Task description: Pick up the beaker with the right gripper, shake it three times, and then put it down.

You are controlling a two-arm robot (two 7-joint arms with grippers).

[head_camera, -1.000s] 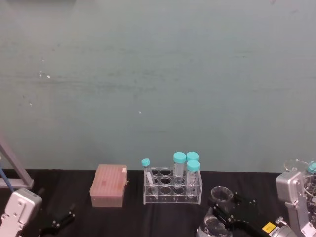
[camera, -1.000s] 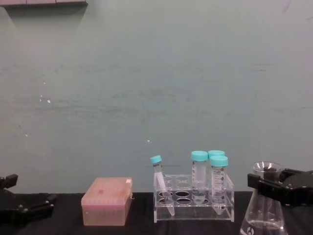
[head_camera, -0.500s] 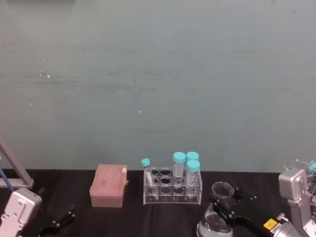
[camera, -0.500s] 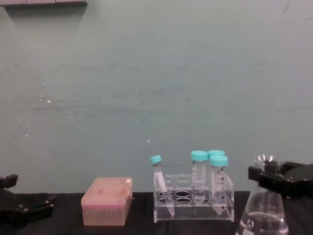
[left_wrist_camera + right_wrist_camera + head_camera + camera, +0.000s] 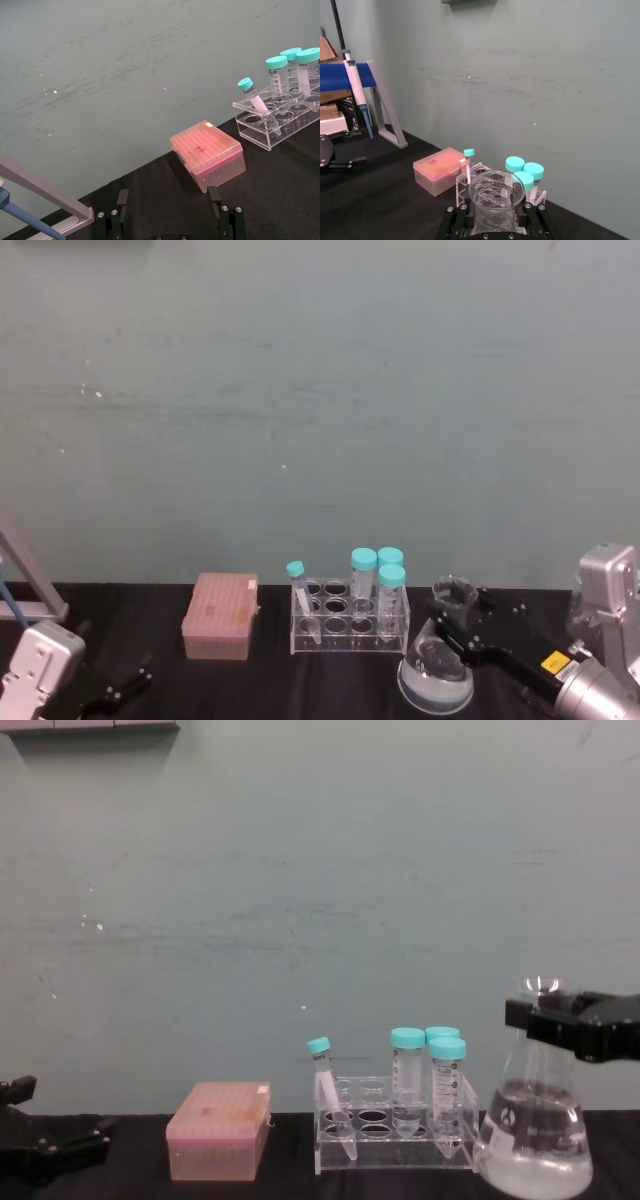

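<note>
My right tool [image 5: 540, 1017] clamped on the neck of the beaker [image 5: 535, 1145], liquid in its base, just right of the tube rack [image 5: 395, 1138], my left tool [image 5: 167, 202] wide, parked low left.

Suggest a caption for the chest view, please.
Black two-fingered right gripper grips clear glass conical beaker at neck, beside clear tube rack.
</note>
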